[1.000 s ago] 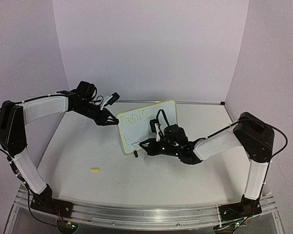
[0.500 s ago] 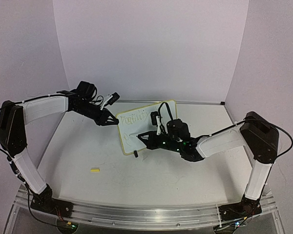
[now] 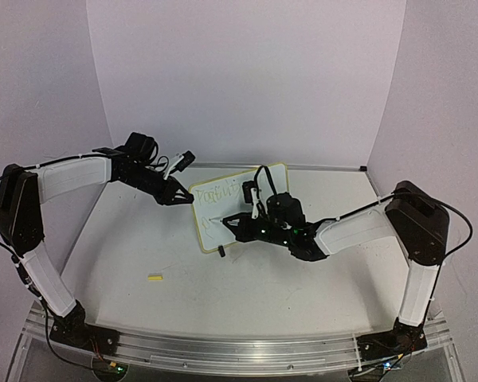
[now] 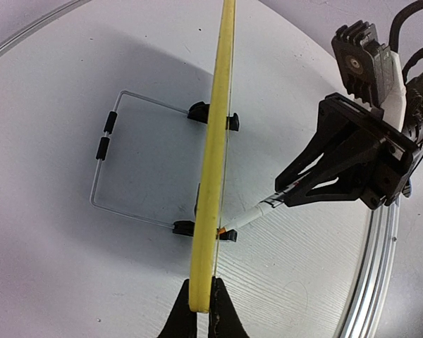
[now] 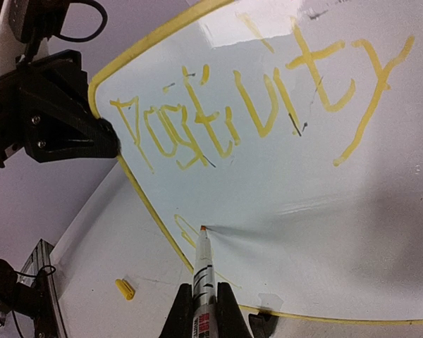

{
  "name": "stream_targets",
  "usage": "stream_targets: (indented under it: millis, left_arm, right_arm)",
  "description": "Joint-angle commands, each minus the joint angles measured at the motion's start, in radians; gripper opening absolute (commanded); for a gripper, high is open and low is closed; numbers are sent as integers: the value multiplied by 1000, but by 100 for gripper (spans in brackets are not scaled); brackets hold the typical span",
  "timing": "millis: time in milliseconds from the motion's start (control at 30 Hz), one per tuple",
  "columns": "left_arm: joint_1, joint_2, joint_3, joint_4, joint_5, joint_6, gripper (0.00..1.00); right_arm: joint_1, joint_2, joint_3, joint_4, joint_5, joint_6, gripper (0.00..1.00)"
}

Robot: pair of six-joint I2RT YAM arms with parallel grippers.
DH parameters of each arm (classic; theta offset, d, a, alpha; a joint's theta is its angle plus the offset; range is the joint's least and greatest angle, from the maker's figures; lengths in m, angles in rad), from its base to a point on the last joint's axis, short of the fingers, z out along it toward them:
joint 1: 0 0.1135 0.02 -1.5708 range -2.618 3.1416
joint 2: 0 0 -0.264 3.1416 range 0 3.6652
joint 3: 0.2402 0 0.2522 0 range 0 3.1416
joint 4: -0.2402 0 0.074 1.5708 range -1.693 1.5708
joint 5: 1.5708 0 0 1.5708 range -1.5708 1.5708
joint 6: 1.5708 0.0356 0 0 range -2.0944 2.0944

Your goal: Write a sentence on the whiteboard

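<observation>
Evidently light yet stiff, the whiteboard (image 3: pixel 271 181) could tip under pen pressure; left pincer (image 4: pixel 201 313) clamps its rim, right pincer (image 5: pixel 203 313) grips the marker (image 5: pixel 201 257).

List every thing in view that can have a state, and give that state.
whiteboard, upright on its feet
sentence, top line written, second line barely begun
marker, uncapped, tip touching the whiteboard
yellow cap, off, lying on the table
left gripper, shut on the whiteboard's rim
right gripper, shut on the marker
</observation>
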Motion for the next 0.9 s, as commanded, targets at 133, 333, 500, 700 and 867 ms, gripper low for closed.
stream_targets:
  millis: [133, 333, 500, 700, 867]
  left_arm:
    - [-21, 27, 10, -77, -43, 20, 0]
    - [-20, 27, 10, -78, -44, 21, 0]
    - [-21, 26, 11, -80, -44, 20, 0]
    - [-21, 28, 11, -80, -44, 20, 0]
    - [-21, 25, 11, -80, -44, 20, 0]
  right_arm:
    - [-8, 6, 0, -11, 55, 19, 0]
    - [-7, 9, -33, -16, 63, 36, 0]
    - [-7, 13, -42, -18, 61, 43, 0]
    - [-7, 7, -36, -21, 67, 42, 0]
    - [-10, -17, -26, -20, 83, 40, 0]
